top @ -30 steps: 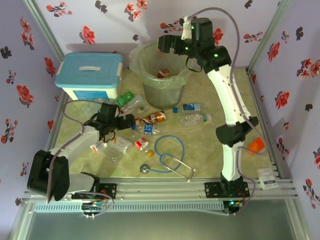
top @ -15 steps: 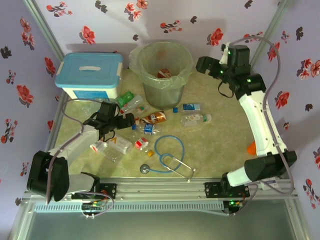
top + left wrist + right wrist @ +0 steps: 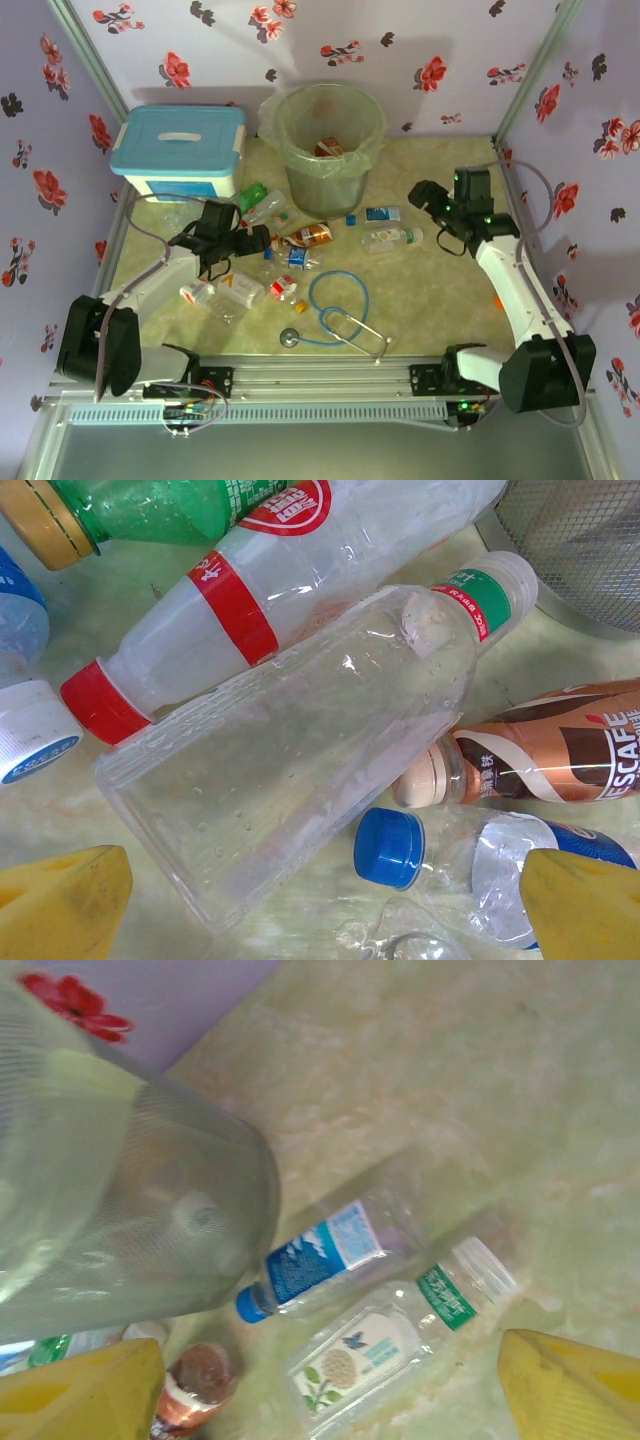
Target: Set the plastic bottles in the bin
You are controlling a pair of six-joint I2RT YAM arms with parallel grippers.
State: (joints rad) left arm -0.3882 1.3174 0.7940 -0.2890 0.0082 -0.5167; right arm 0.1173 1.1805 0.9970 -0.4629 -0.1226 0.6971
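Left end effector (image 3: 256, 243) sits low over a cluster of plastic bottles (image 3: 290, 245) on the bench (image 3: 440, 290). Its yellow fingers (image 3: 62, 905) are wide apart and grip nothing. A clear bottle (image 3: 290, 750) with a green-and-red neck band lies beneath them, touching a red-capped bottle (image 3: 200, 630); a brown coffee bottle (image 3: 540, 755) and a blue-capped bottle (image 3: 450, 855) lie just beside it. Right end effector (image 3: 418, 193) hangs above the bench, right of the bin (image 3: 320, 185), fingers apart and empty. Below it, a blue-labelled bottle (image 3: 320, 1255) and a green-banded bottle (image 3: 400, 1345) lie side by side near the bin wall. The bin stands upright at mid-rear, with one red-labelled bottle (image 3: 328, 148) inside. A stethoscope (image 3: 335, 320) lies toward the front.
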